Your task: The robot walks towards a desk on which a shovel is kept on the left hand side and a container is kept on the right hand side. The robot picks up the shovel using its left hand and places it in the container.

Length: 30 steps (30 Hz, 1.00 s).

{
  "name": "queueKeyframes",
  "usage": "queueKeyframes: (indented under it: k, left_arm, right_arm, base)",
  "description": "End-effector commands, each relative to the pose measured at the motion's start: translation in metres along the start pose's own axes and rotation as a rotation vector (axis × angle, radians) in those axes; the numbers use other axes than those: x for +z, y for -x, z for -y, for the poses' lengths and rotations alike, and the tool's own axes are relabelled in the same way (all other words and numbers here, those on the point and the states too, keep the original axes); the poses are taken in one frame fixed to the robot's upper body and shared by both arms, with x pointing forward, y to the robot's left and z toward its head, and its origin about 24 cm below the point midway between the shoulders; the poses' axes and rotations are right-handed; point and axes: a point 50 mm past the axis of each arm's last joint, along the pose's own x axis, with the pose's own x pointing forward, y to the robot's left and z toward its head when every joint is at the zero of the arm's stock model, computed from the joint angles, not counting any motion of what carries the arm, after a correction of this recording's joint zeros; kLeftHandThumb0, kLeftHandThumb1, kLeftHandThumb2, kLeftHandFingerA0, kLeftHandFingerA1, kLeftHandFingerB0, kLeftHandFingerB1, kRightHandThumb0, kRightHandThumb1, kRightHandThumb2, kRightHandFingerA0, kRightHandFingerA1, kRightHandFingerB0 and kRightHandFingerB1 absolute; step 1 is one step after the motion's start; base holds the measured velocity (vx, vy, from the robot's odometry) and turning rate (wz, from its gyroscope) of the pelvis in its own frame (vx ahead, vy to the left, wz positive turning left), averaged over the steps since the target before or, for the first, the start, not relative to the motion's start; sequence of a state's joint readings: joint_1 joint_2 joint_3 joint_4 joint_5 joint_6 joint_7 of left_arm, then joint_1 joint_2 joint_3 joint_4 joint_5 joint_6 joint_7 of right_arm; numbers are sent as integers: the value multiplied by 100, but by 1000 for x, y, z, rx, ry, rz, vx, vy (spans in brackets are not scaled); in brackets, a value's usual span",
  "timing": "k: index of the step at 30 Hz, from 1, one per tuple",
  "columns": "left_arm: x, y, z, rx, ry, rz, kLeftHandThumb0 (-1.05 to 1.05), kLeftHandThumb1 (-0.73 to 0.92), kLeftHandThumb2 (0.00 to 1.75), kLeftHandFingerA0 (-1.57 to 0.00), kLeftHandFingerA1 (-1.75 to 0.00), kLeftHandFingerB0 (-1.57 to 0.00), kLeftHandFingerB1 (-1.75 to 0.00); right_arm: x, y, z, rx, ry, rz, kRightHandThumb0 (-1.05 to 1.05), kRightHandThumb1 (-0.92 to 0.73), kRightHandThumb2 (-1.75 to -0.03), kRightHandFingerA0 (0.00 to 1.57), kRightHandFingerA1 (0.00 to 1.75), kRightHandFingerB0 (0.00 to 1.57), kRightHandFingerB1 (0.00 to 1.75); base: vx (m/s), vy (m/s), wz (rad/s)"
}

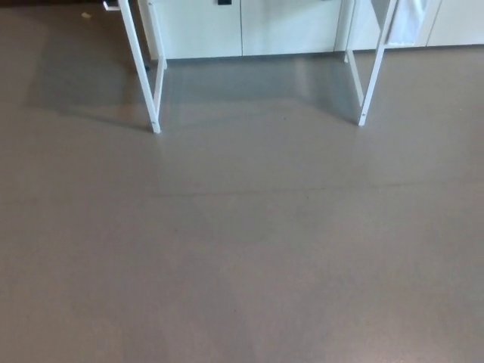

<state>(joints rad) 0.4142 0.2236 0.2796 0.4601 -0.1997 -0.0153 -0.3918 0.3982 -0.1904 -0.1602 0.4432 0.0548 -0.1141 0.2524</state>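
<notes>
Head view: grey-brown floor fills nearly the whole picture. At the top, the white table legs stand on the left and a second pair on the right, white cabinet doors behind them along the wall. The tabletop is out of frame, so shovel and container can't be seen. Neither robot hand shows, so their state can't be told
</notes>
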Motion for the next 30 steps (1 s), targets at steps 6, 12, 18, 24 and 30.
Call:
queueKeyframes:
  k: [6, 12, 18, 24, 30]
  left_arm:
    - [2, 2, -4, 19, -35, 14, -41, 56, 73, -46, -47, -37, -42]
    - [1, -1, -4, 23, -33, 10, -35, 65, 60, -34, -35, -25, -30]
    - [-1, 0, 3, 42, -57, 1, -43, 65, 69, -15, -33, -13, -31]
    - [-1, 11, 9, 70, 33, 53, -39, 67, 61, -23, -32, -18, -28]
    - [7, 4, 1, 95, -10, 66, -22, 53, 101, -10, -52, -10, -50]
  right_arm:
    - [-1, 3, 0, -4, 12, 18, -8, -52, -55, 72, 62, 47, 49]
    - [-1, 3, -1, -9, 19, 24, -9, -52, -55, 72, 61, 47, 49]
    - [-3, 1, -3, -20, -21, 23, -9, -52, -54, 70, 63, 44, 49]
    - [-6, 2, -4, -32, -32, 30, -13, -49, -54, 67, 62, 46, 51]
    - [-8, 2, -3, -38, -44, 32, -12, -50, -54, 66, 62, 44, 49]
  base:
    - [181, 180, -6]
    - [109, -6, 9]
    - [172, -250, 15]
    - [173, -66, -5]
    - [223, 162, 7]
